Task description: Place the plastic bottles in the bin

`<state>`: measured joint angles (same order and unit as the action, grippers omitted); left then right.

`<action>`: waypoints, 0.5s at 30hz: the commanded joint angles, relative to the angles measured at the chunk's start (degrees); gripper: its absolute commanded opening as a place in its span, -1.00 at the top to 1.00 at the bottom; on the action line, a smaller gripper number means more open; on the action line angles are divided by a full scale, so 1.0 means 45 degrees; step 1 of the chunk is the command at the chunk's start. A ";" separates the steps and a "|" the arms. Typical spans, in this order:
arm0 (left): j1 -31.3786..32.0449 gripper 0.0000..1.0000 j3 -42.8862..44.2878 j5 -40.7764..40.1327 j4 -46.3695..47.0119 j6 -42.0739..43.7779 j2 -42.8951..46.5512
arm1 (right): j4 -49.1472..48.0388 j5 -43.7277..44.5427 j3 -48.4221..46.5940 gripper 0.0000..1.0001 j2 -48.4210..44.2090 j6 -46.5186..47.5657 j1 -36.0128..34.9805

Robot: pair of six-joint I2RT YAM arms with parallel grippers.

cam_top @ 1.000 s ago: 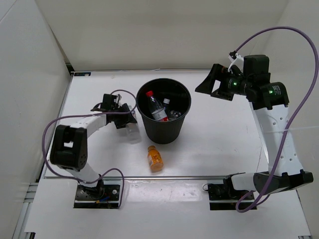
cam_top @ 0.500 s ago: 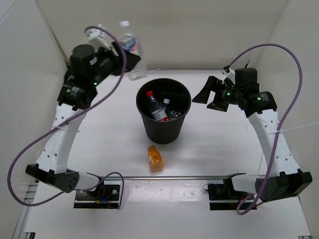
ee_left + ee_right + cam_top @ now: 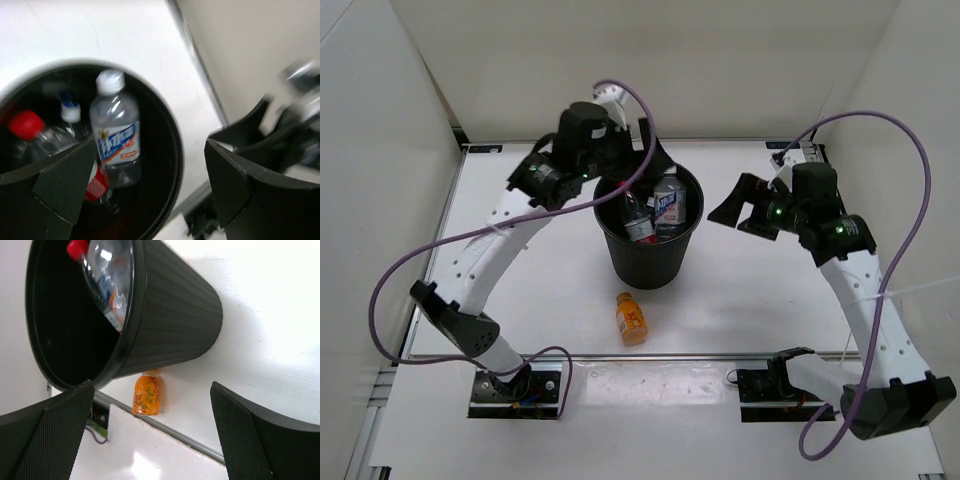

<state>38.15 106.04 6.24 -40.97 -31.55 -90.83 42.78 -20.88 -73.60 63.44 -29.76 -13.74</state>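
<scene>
Lower centre of the top view: the orange bottle point(image 3: 632, 318) lies on the table just before the bin point(image 3: 650, 262). Centre: the blue-white bottle point(image 3: 667, 206) rests inside. Above the far rim, the left gripper point(image 3: 635, 170) hangs spread and empty. The right gripper point(image 3: 740, 212), centre right, is likewise spread. Dropping appears complete; next, a descent onto the orange bottle.

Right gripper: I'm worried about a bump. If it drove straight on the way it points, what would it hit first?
Most likely the outer wall of the bin, ahead of the right gripper; the orange bottle lies lower, by its base. Depth unclear.
</scene>
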 commanded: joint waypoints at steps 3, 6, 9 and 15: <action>-0.0098 -1.00 0.2490 -0.3588 -0.1284 0.0857 0.2642 | -0.1518 0.0655 0.2211 -1.00 -0.2025 0.0422 -0.1612; -0.0527 -1.00 0.1400 -0.5679 -0.2198 0.1171 0.3813 | -0.2415 0.1551 0.4397 -1.00 -0.3157 -0.0240 -0.3095; -0.1074 -1.00 0.0056 -0.7258 -0.3391 0.0939 0.4788 | -0.3876 0.2664 0.6995 -1.00 -0.4367 -0.0963 -0.5203; -0.1896 -1.00 -0.3828 -0.7969 -0.5346 -0.0526 0.7171 | -0.6767 0.5846 0.9461 -0.84 -0.3947 -0.0655 -0.9852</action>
<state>30.72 96.57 -25.43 -55.46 -30.61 -58.78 24.67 -4.25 -31.92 44.07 -33.15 -51.57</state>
